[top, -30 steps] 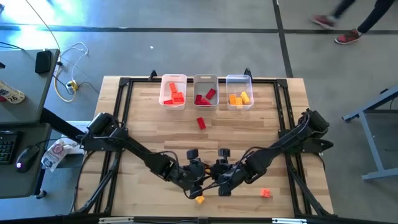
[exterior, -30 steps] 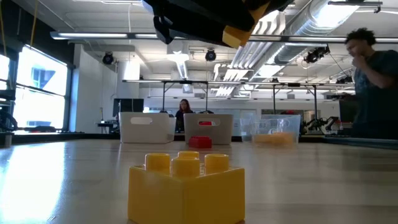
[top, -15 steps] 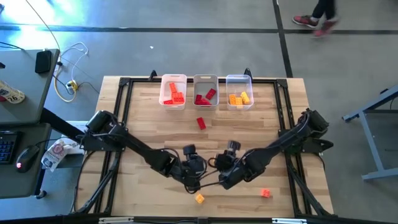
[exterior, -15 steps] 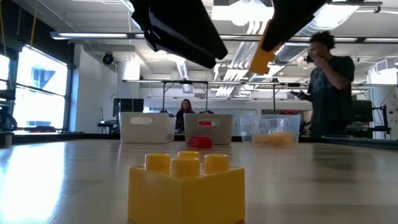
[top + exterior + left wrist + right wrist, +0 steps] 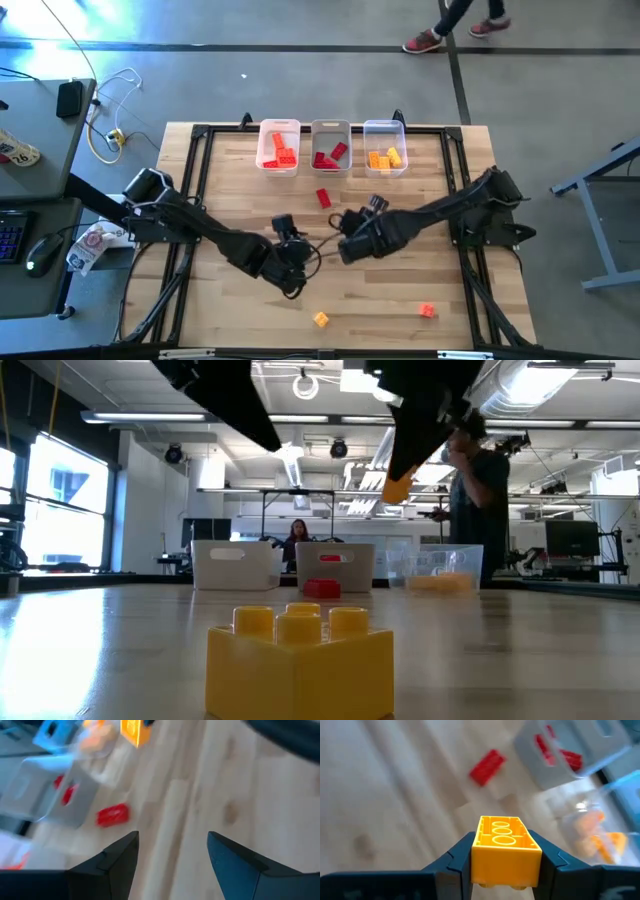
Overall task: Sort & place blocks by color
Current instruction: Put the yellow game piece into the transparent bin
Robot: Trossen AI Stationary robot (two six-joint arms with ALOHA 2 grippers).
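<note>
- Right gripper [image 5: 506,870] is clamped on a yellow block [image 5: 505,851], studs down, held clear above the table so it can travel.
- Ahead of it you have the bins [image 5: 384,148]; the yellow pile sits in the clear one.
- A red block [image 5: 323,198] lies just before the bins, beside your path.
- Left gripper [image 5: 170,865] hangs spread and empty, near the right one.
- Two blocks [image 5: 320,319] lie behind both.

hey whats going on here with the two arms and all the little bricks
The right end effector holds a yellow block above the table. The left end effector is open and empty nearby. Three bins at the far edge already hold sorted blocks; a red block, a yellow one and an orange one lie loose.
</note>
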